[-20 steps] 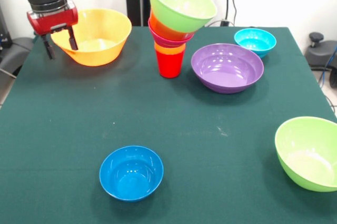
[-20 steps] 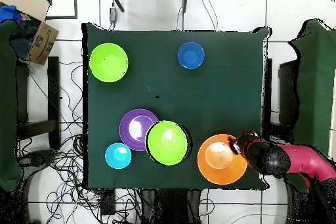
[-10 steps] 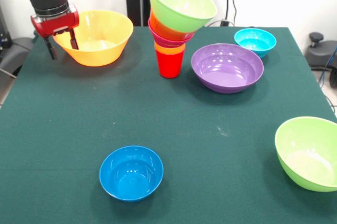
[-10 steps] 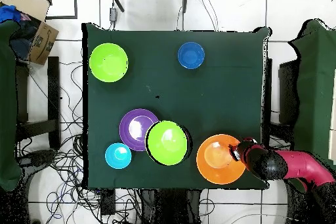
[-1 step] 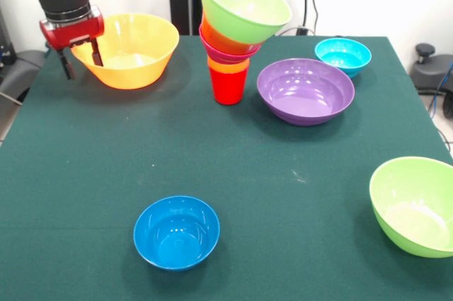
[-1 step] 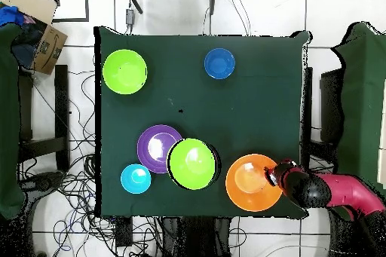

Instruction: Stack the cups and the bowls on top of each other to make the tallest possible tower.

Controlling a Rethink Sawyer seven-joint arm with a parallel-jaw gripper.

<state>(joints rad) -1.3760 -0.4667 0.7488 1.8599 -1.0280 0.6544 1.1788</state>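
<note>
The tower stands at the table's far middle on a red cup (image 5: 228,86), with an orange cup, a pink bowl and an orange bowl above it. A tilted lime green bowl (image 5: 244,5) (image 6: 193,163) tops it. My gripper (image 5: 81,60) (image 6: 274,172) is at the large yellow-orange bowl (image 5: 131,49) (image 6: 251,183), open. One finger is inside the bowl's left rim and the other outside it. Loose on the cloth lie a purple bowl (image 5: 306,91) (image 6: 151,147), a light blue bowl (image 5: 342,55) (image 6: 136,178), a dark blue bowl (image 5: 176,232) (image 6: 219,63) and a second lime green bowl (image 5: 414,205) (image 6: 124,71).
The dark green table (image 5: 233,152) ends close to the left of the gripper. A cardboard box (image 6: 41,32) sits off the table in the overhead view, and cables run over the floor around it.
The gripper has lowered a little and shifted slightly along the yellow-orange bowl's rim, its fingers a bit closer together. That bowl has nudged slightly toward the tower. The other bowls have not moved.
</note>
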